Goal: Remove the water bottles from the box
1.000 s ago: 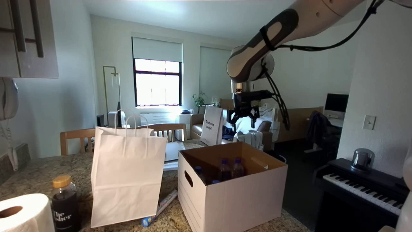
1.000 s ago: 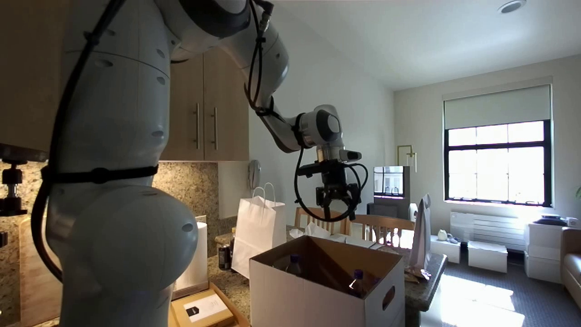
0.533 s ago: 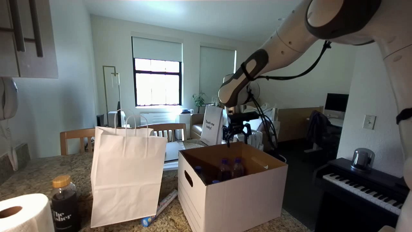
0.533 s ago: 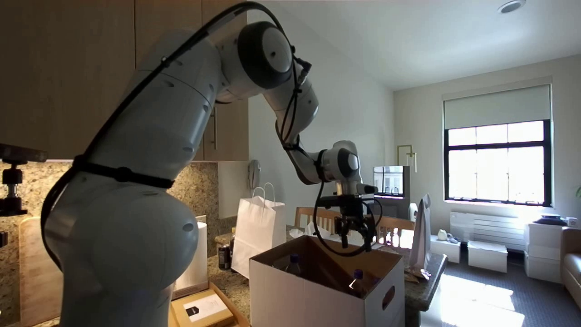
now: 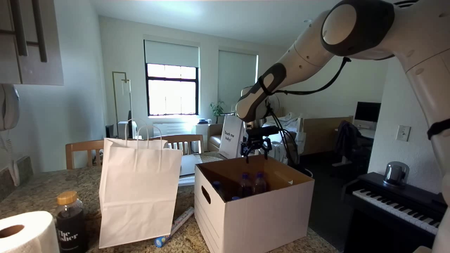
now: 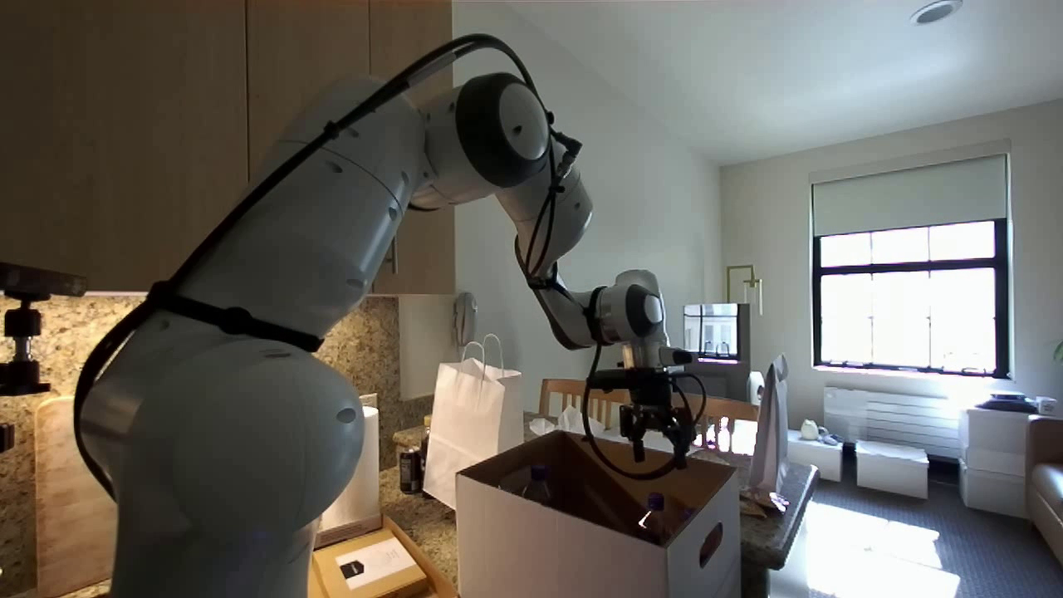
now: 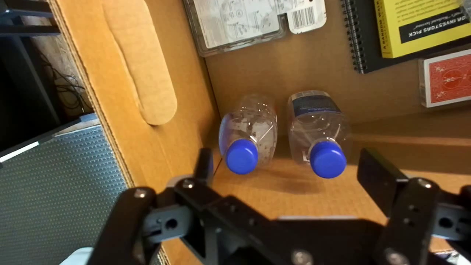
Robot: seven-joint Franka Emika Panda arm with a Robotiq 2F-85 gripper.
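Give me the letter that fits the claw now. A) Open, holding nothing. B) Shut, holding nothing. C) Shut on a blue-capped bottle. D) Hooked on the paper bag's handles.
A: the wrist view shows the claw spread wide, with both blue-capped water bottles ungripped inside the box.

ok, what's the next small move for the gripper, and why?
Probably a sideways nudge to centre on one blue cap before lowering: the gripper is open, and the wrist view shows two water bottles framed between its fingers.
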